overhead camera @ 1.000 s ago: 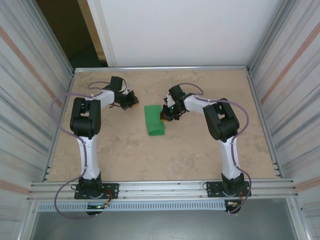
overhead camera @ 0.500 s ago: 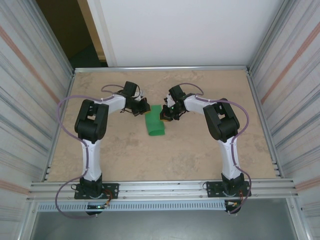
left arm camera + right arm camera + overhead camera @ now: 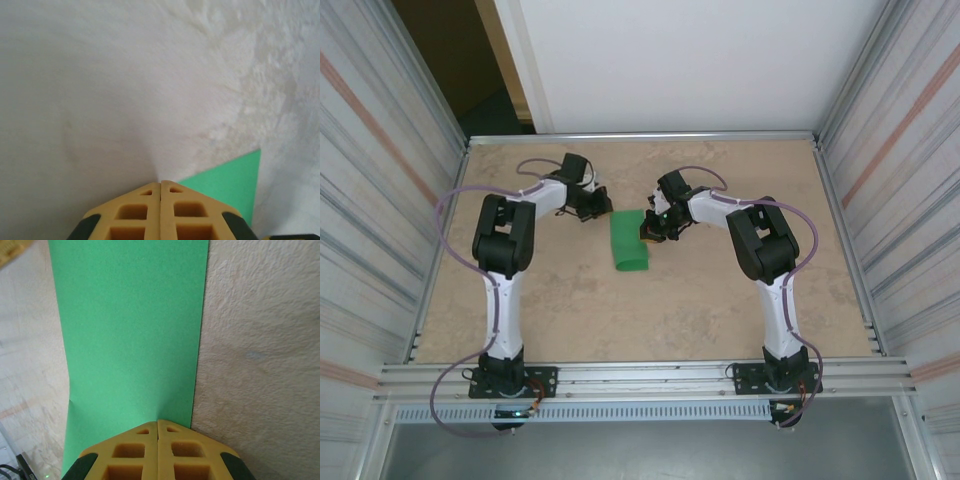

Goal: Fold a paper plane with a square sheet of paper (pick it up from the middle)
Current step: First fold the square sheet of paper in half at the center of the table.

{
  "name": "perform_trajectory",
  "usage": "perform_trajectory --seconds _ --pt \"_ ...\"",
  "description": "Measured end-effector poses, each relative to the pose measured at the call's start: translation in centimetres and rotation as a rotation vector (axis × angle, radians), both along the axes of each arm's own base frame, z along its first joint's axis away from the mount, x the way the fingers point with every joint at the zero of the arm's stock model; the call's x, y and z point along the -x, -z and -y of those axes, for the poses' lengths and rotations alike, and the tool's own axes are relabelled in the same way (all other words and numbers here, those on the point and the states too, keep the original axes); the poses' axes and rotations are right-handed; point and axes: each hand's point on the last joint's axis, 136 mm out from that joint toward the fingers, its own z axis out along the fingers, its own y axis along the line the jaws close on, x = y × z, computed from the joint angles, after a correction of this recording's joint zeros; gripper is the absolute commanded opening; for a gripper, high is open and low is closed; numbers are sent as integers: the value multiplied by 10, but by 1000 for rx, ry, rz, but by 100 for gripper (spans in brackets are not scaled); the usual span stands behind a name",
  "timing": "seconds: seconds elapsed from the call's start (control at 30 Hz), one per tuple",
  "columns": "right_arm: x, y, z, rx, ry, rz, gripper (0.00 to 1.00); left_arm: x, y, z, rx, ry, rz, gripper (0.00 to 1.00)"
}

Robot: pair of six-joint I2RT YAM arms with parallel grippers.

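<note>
Overhead view of a pale, marbled tabletop [image 3: 720,310] enclosed by ribbed metal walls [image 3: 380,200]. The bright green square sheet of paper [image 3: 629,240] lies near the middle of the tabletop, a little toward the far side. It is already doubled into a narrow strip rather than lying as a full square. The right end effector [image 3: 653,230] has its two yellow fingers pressed together with nothing between them. In the right wrist view its tip rests on the strip just inside the right long edge. The left end effector [image 3: 600,206] is likewise pinched shut and empty, its tip low over bare tabletop just beside the strip's far left corner. In the left wrist view a green corner sits off to one side of the fingers, not under them, and whether that tip touches the surface cannot be told. This looks like an early creasing step, with one arm pinning the folded sheet while the other lines up at a corner. The next move probably calls for the left tip to slide onto the paper or catch that corner without dragging the sheet out from under the right tip. The strip's long edges look straight, and its near end appears slightly rounded. Bare tabletop surrounds the paper on all sides, with the walls well apart from both arms.
</note>
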Motion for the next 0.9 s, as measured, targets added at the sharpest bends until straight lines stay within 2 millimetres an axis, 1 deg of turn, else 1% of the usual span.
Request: perform_trajectory --seconds 0.13,0.23,0.27,0.33,0.4,0.47,0.5,0.57,0.6,0.67,0.73,0.9 --pt "0 0 0 0 0 0 0 -10 -6 -20 -9 -34 20 7" --pt "0 0 0 0 0 0 0 -9 -20 -21 -3 -36 39 6" --pt "0 0 0 0 0 -1 0 -5 -26 -18 2 -28 47 6" --pt "0 0 0 0 0 -1 0 11 -40 -8 15 -4 61 3" --pt "0 0 0 0 0 -1 0 37 -51 8 39 32 61 1" --pt "0 0 0 0 0 -1 0 64 -54 24 70 71 47 0" --pt "0 0 0 0 -1 -1 0 76 -53 32 90 91 33 0" --pt "0 0 0 0 -1 -1 0 97 -45 46 119 124 -11 0" --pt "0 0 0 0 -1 0 0 105 -39 50 128 137 -37 0" --pt "0 0 0 0 -1 -1 0 115 -28 52 134 145 -83 0" --pt "0 0 0 0 -1 0 0 119 -22 52 136 146 -108 0" --pt "0 0 0 0 -1 0 0 125 -18 49 127 140 -139 0"
